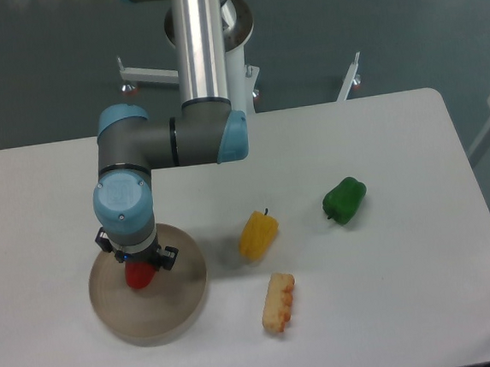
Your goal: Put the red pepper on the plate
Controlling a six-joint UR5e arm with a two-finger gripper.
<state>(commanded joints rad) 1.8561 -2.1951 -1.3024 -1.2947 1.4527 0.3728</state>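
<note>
Red pepper [139, 276] under vertical end effector [139, 263]

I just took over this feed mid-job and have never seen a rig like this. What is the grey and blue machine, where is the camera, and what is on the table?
You have one picture, from a fixed camera looking down at a white table. The grey and blue machine is a jointed robot arm; its pincer points straight down, mostly hidden under the wrist. Below it sits the red pepper, over the round tan plate. The pincer seems to be around the pepper, but I cannot tell whether it grips it or has let go. To the right lie a yellow pepper, a green pepper, and a pale yellow-and-orange piece that looks like corn.
</note>
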